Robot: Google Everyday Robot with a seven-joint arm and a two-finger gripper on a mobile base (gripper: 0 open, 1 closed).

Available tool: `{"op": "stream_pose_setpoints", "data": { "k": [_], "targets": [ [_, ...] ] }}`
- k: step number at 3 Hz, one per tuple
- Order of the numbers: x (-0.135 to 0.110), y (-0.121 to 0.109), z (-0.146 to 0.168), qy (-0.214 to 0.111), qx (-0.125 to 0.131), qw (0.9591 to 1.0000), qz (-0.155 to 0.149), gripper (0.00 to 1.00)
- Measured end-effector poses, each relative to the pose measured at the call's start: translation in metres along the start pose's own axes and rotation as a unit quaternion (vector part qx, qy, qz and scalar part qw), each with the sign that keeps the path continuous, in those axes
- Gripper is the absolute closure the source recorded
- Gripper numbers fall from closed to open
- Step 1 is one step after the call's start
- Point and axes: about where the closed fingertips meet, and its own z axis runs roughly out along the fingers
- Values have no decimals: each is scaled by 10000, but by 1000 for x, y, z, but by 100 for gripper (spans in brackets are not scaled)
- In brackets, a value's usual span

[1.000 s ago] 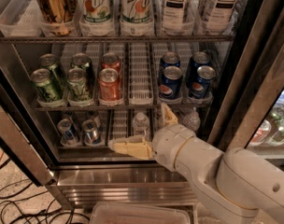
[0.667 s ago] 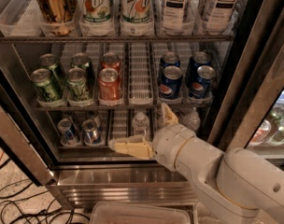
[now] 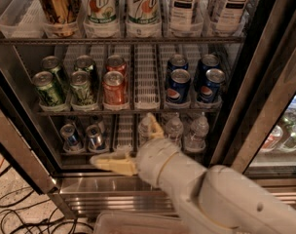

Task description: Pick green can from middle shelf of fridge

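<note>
The green can is dark green with pale mottled print. It stands at the front of the second lane from the left on the middle shelf of the fridge, with another like it behind. Brighter green cans stand to its left and red cans to its right. My gripper is below the middle shelf, in front of the bottom rack, with its pale yellow fingers spread wide apart and empty. It is well below and right of the green can.
Blue Pepsi cans fill the right lanes of the middle shelf. Tall 7UP cans and tea bottles stand on the rack above. Water bottles and small cans are on the bottom rack. The steel door frame runs down the left.
My gripper and forearm have moved left and slightly down in front of the bottom rack. The cans have not moved.
</note>
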Motion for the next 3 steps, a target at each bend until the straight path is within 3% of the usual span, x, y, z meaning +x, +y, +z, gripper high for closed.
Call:
{"op": "stream_pose_setpoints", "data": {
  "k": [1, 2, 3],
  "targets": [
    [-17, 59, 29, -410, -367, 9981, -284, 0],
    [-27, 96, 56, -702, -476, 9957, -363, 0],
    [-21, 102, 84, -698, -208, 9968, -343, 0]
  ]
}}
